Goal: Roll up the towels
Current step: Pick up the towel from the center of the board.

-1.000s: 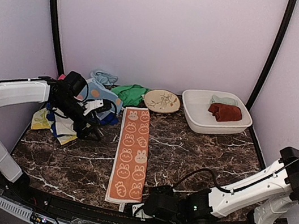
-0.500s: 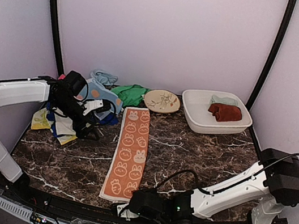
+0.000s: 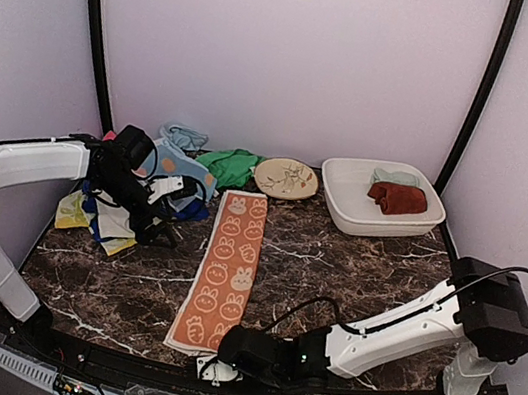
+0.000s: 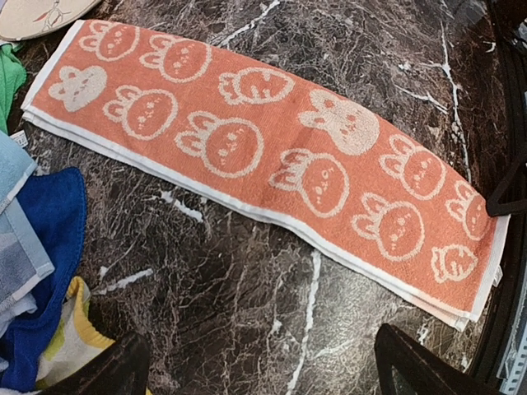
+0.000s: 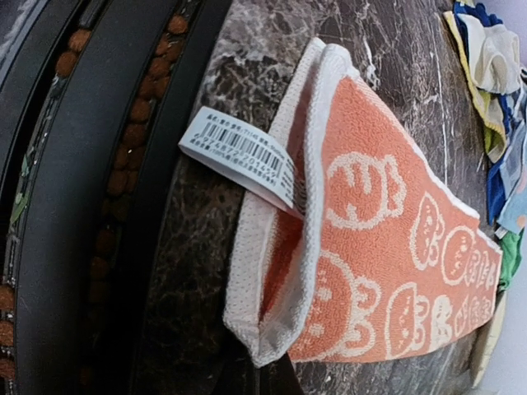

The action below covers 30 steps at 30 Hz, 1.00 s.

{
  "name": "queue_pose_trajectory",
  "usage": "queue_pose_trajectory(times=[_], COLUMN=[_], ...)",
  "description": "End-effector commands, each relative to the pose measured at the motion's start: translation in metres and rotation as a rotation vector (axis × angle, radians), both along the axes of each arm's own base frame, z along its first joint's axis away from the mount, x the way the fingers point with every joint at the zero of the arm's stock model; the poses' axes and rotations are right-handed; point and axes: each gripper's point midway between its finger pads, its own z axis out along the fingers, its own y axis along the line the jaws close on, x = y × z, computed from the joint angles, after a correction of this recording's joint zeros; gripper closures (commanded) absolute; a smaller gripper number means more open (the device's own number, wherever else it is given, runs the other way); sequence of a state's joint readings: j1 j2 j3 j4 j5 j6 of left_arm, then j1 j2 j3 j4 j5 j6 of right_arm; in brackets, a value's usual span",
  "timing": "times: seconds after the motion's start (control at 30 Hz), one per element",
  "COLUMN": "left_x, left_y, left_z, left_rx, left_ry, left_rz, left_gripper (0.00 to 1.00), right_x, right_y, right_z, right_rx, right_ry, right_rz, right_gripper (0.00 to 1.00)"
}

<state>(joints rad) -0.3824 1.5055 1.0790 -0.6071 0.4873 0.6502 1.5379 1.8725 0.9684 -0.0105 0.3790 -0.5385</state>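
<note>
Right gripper (image 3: 215, 364) is clamped shut on the near end of the orange towel (image 3: 228, 268), right at the near edge of the counter (image 3: 353, 273). On the wrist cam that corner is pinched up off the marble, with the white label (image 5: 239, 156) poking out sideways. The rest of the towel lies flat as a long strip running from the near edge toward the plate (image 3: 286, 177) at the far edge. Left gripper (image 4: 263, 374) hangs with jaws wide apart and holds nothing, between the strip and the heap of loose towels (image 3: 104, 216) by the left edge. My take: the grip looks like it's on one corner only, so I'd fold the whole short hem over evenly first or the roll goes cone-shaped. Keep it low and tight and roll straight toward the far edge. The left arm could pin the far half so the strip doesn't skate on the marble.
</note>
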Motion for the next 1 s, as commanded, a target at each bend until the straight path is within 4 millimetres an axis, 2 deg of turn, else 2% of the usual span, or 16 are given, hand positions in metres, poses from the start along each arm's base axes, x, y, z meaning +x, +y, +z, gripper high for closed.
queue_pose_trajectory(times=[0.0, 0.13, 0.3, 0.5, 0.7, 0.83, 0.97], left_x=[-0.002, -0.014, -0.041, -0.061, -0.071, -0.093, -0.104], left_y=[-0.018, -0.024, -0.019, -0.018, -0.019, -0.027, -0.032], left_z=[0.01, 0.012, 0.016, 0.022, 0.025, 0.023, 0.019], left_rx=[-0.06, -0.097, -0.125, -0.172, -0.194, -0.229, -0.232], left_ry=[0.004, 0.018, -0.024, -0.025, -0.009, 0.03, 0.046], left_rz=[-0.048, -0.093, -0.184, -0.214, -0.238, -0.304, -0.338], left_gripper=[0.02, 0.02, 0.02, 0.02, 0.03, 0.04, 0.05], right_x=[-0.004, -0.002, 0.001, -0.014, -0.015, -0.008, -0.005], right_y=[0.0, 0.003, 0.01, 0.017, 0.007, 0.003, 0.005], right_z=[0.004, 0.014, 0.036, 0.056, 0.043, 0.034, 0.04], right_rx=[0.043, 0.119, 0.238, 0.288, 0.272, 0.26, 0.289], right_ry=[0.225, 0.387, 0.605, 0.825, 0.905, 0.96, 1.071], right_rz=[-0.07, -0.149, -0.221, -0.217, -0.271, -0.316, -0.332], right_gripper=[1.0, 1.0, 1.0, 1.0, 1.0, 1.0, 1.0])
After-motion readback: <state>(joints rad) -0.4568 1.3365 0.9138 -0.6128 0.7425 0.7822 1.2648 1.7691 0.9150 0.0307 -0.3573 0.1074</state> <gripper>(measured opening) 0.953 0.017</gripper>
